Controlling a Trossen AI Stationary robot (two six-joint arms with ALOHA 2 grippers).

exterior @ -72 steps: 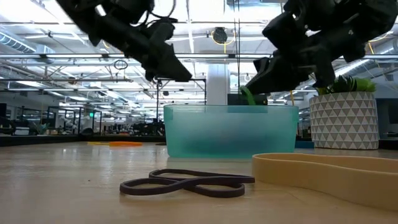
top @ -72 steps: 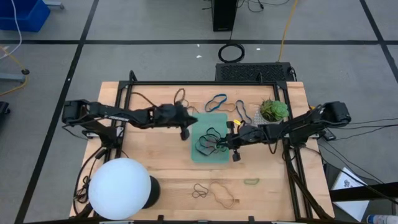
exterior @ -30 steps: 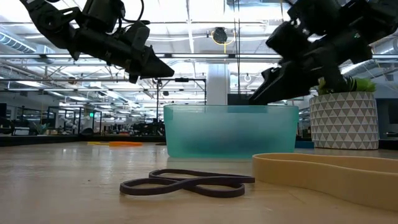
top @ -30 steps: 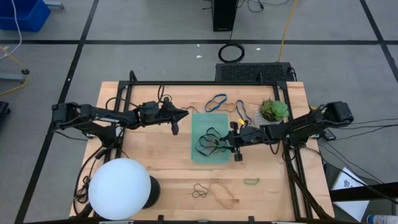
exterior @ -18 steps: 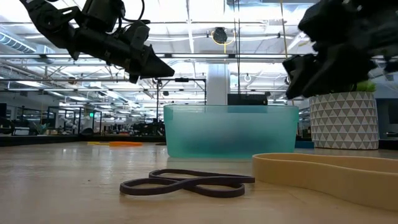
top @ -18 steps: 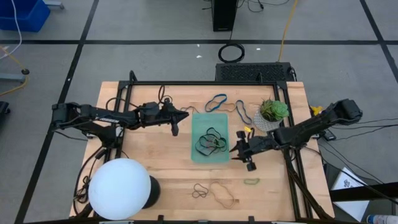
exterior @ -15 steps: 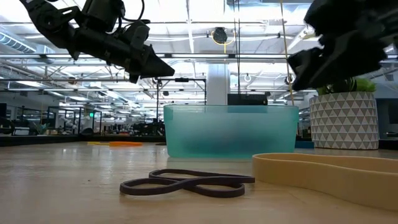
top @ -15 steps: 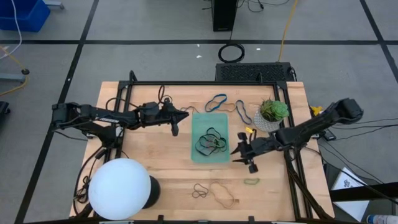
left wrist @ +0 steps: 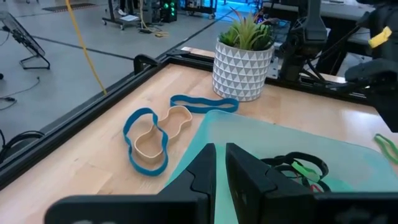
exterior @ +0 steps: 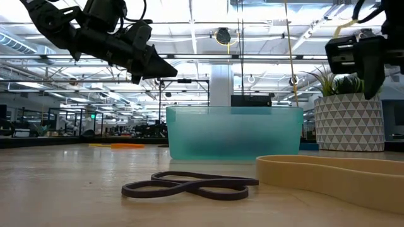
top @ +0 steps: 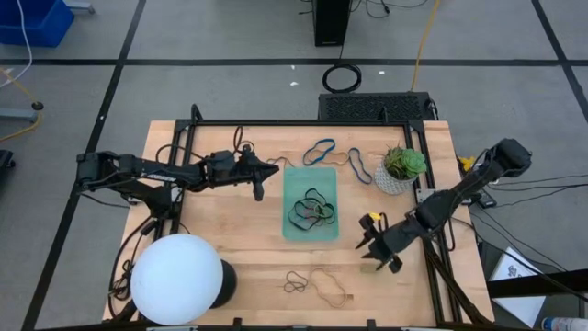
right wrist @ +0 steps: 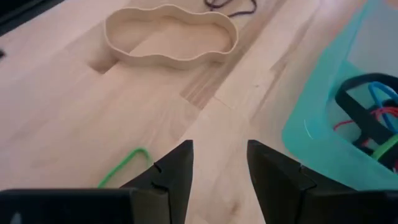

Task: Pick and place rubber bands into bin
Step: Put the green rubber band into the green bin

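Right claw (right wrist: 219, 163), half open and empty, hovers by a green band (right wrist: 122, 165): thin, limp, light. Pinch one strand flat against the table.

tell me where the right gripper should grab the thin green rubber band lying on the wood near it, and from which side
Take the green rubber band across one thin strand of its loop, coming straight down from above, probably. It lies flat on the bare table, so only a top pinch gets fingers on both sides of it. The open right gripper is already right beside it, clear of the bin.

Two slim black jointed arms (top: 165, 171) — yellow tag (top: 372, 219), trailing cables.
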